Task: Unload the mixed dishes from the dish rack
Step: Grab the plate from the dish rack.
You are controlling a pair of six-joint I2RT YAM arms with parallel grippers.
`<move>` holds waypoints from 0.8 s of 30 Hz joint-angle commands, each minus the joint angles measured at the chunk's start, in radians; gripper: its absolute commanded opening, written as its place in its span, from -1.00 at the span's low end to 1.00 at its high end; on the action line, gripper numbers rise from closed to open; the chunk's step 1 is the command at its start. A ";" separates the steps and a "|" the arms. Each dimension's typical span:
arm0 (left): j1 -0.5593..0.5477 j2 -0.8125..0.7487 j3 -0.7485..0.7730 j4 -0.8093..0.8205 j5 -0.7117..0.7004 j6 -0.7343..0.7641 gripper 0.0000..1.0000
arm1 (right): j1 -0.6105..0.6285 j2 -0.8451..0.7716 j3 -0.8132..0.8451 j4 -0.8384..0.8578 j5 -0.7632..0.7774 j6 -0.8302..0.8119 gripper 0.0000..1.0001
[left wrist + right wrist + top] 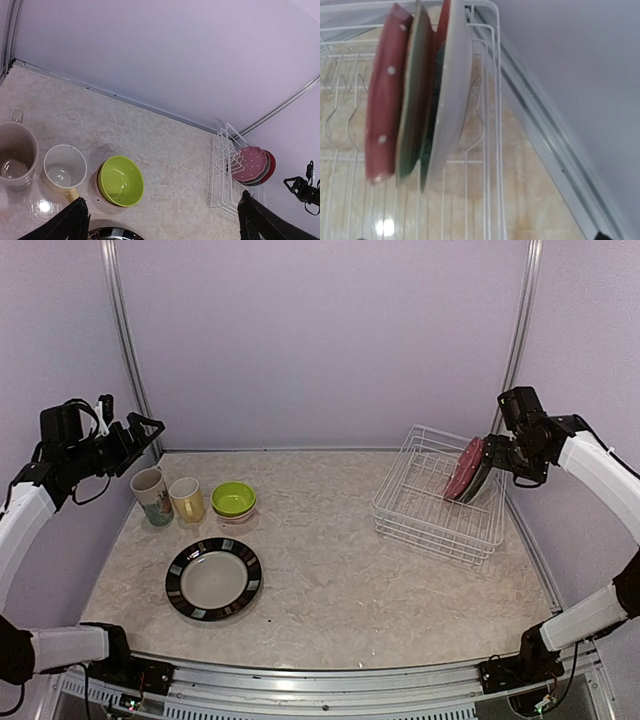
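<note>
The white wire dish rack (pixel 432 522) stands at the right and holds three upright plates: the pink dotted plate (pixel 462 470), a grey-green one and the red-teal flower plate (pixel 483 478). In the right wrist view they stand edge-on: pink dotted plate (pixel 382 115), grey-green plate (pixel 412 110), flower plate (pixel 452 100). My right gripper (pixel 497 462) hovers just right of them, and no finger crosses the middle of its view. On the table at left are the cream mug (pixel 152 495), yellow cup (pixel 187 499), lime-green bowl (pixel 233 499) nested in the white-and-red bowl, and the dark plate (pixel 213 578). My left gripper (pixel 138 430) is open, empty and raised above them.
The enclosure's purple walls and metal corner posts (pixel 515 335) stand close behind the rack. The rack (pixel 492 150) sits near the table's right rail (pixel 555 150). The left wrist view shows the bowl (pixel 120 181), cup (pixel 64 167), mug (pixel 15 155) and rack (pixel 220 170).
</note>
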 commanded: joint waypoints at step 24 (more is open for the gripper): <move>-0.010 0.004 0.006 0.003 -0.021 0.047 0.98 | -0.310 0.388 0.257 0.200 -0.219 -0.119 0.38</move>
